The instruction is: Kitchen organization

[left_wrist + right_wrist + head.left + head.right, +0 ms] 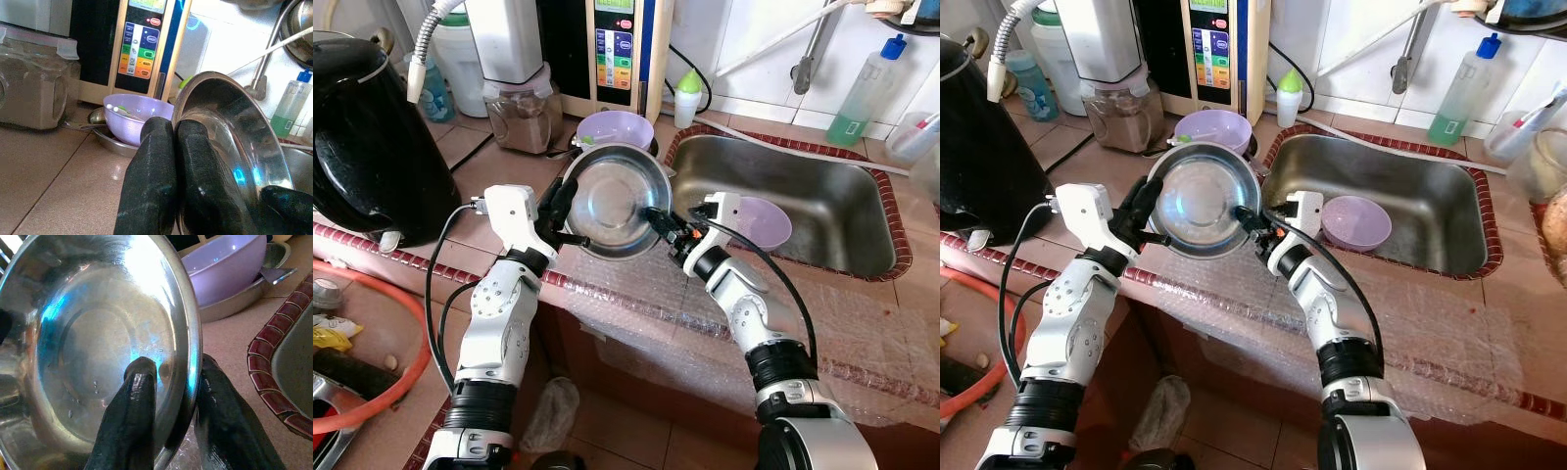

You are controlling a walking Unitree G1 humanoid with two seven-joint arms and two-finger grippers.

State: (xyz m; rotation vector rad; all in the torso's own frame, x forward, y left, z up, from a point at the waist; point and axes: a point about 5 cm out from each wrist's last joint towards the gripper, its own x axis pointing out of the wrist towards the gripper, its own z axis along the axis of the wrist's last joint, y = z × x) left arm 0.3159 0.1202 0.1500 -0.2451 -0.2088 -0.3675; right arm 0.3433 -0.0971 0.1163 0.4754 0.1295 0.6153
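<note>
Bubble wrap (646,304): clear sheet draped over the front edge of the bench (480,147), below both arms.

Steel bowl (617,206): held tilted above the front edge of the bench, just left of the sink (822,176), hollow facing up toward the head camera.

Left gripper (564,217): fingers (161,186) closed over the bowl's left rim.

Right gripper (662,221): fingers (137,396) pinching the right rim, one inside the hollow, one on the back.

Handling note: with two rim grips on slick metal, both arms should move together and keep the bowl level; a one-sided pull risks a slip.

Surroundings: lilac bowl (612,127) nested in a steel dish near the back of the bench; a second lilac bowl (759,220) in the sink; black kettle (367,147) at the left edge; green soap bottle (862,98) behind the sink; tiled wall.
</note>
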